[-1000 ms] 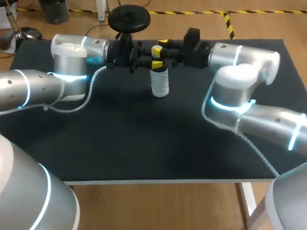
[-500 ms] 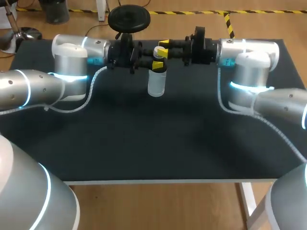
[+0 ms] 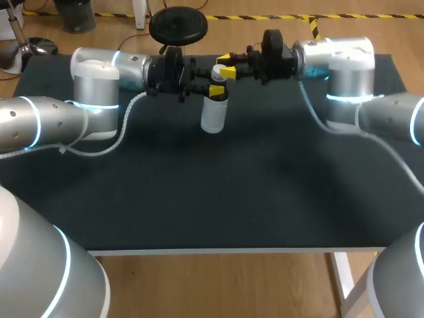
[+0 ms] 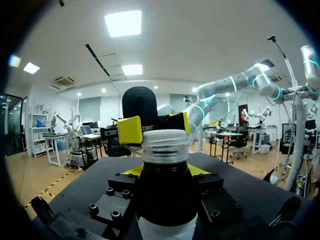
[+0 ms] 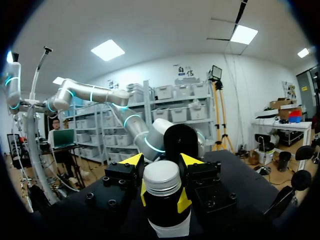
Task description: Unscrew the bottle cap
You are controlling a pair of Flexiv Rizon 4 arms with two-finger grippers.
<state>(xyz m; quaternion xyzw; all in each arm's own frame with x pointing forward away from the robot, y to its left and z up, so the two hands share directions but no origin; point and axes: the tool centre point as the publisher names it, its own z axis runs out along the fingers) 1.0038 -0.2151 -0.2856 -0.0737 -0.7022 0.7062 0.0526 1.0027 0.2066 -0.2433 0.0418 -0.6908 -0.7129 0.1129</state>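
Clamping the bottle [image 3: 213, 116] just below its neck, left gripper [image 3: 215, 89] holds it over the table's [image 3: 199, 185] far middle; right gripper [image 3: 228, 65] is open around the cap [image 3: 218, 69].

I can read nothing here: the bottle [image 3: 214, 114] wears a white label [image 3: 213, 119] whose print is too small to make out.

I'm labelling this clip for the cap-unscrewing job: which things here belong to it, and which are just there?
Part of the job:
- bottle, held upright by the left gripper
- cap, on the bottle's neck
- right gripper, level with the cap

Just there:
- black table, only the surface beneath
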